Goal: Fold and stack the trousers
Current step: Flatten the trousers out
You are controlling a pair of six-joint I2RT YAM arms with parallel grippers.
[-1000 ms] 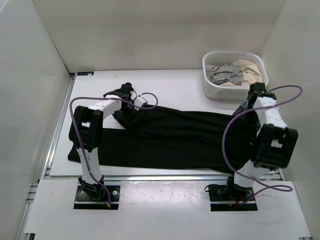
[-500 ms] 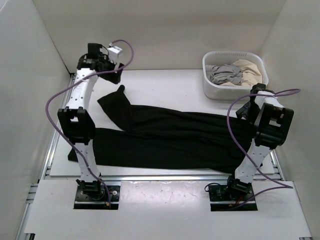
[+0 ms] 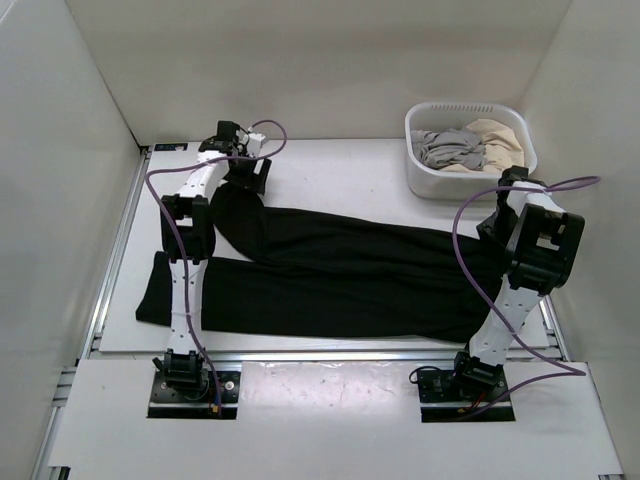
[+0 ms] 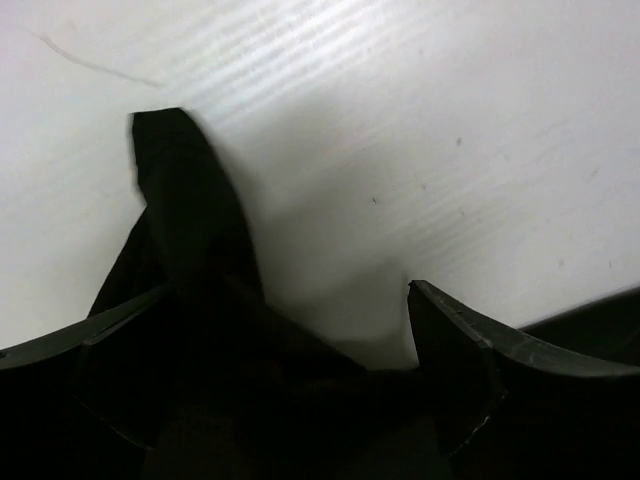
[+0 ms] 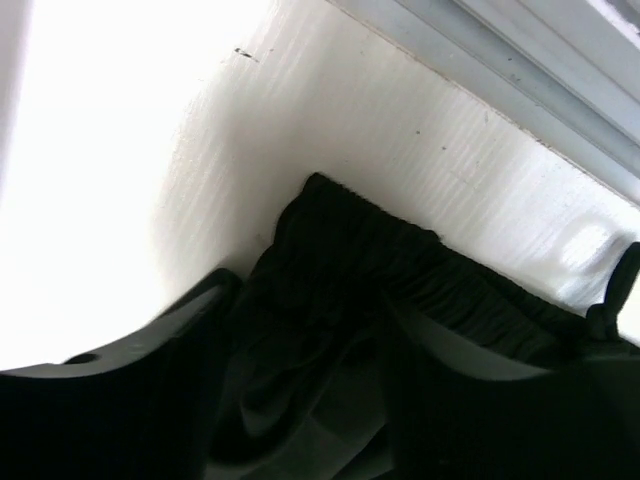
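The black trousers lie lengthwise across the white table, waist at the right, legs running left. My left gripper is at the back left over the end of the upper leg. In the left wrist view it is open, its jaws wide apart, and the leg's pointed end lies between them against the left finger. My right gripper is at the waistband on the right. In the right wrist view it is about half open around bunched fabric of the elastic waistband.
A white basket stands at the back right with a grey garment and a beige garment in it. White walls enclose the table on three sides. A metal rail runs along the near edge.
The left arm swung up toward the back wall, then came down over the upper leg's end, which now lies further back and left. The right arm lowered its gripper, which stayed at the waist.
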